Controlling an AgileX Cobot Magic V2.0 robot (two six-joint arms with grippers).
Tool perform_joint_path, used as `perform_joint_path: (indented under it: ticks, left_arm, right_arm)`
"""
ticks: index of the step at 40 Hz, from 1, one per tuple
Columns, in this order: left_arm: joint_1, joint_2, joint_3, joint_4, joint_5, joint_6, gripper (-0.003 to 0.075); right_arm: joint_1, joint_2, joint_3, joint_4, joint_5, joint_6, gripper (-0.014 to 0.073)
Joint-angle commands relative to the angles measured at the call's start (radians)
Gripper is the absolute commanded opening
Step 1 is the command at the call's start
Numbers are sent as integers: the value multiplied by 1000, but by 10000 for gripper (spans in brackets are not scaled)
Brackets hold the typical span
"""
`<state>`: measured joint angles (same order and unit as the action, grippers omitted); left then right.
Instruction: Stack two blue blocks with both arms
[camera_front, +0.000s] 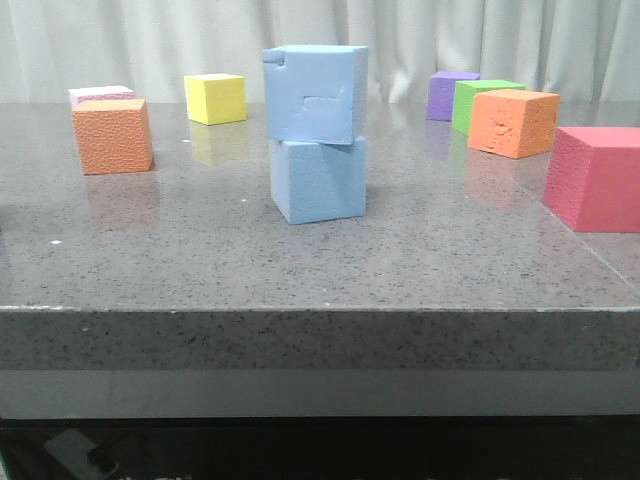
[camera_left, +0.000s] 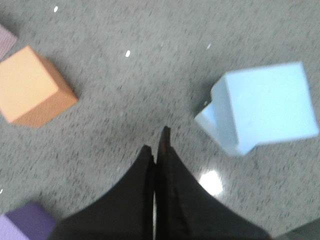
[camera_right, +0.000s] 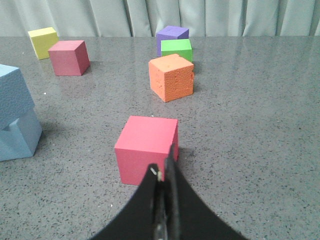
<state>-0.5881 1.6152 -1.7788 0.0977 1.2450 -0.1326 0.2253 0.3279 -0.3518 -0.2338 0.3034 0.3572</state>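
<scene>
Mid-worktop, notched blue block (camera_front: 315, 93) sits on plain blue block (camera_front: 319, 180), slightly skewed; stack looks done, both my claws, left (camera_left: 159, 145) and right (camera_right: 165, 162), pressed together, empty, clear of it.

Lighting is even and bright from overhead; the polished table (camera_front: 200, 250) carries faint block reflections and small glare spots. My left wrist view is motion-blurred; front and right wrist views are sharp.
</scene>
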Motion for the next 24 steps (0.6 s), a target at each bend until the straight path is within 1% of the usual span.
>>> perform_joint_path:
  ticks: [1, 10, 13, 24]
  left_arm:
    - [-1, -121, 70, 15, -102, 3, -18]
    - [-1, -345, 383, 17, -338, 3, -18]
    - [-1, -445, 513, 22, -435, 3, -18]
    - [-1, -789, 898, 39, -743, 3, -18]
  right_arm:
    - [-4, 7, -26, -21, -83, -9, -67]
    - [-4, 7, -26, -21, -83, -9, -67]
    - [-4, 7, -26, -21, -83, -9, -67]
    - [-4, 7, -26, -21, -83, -9, -67]
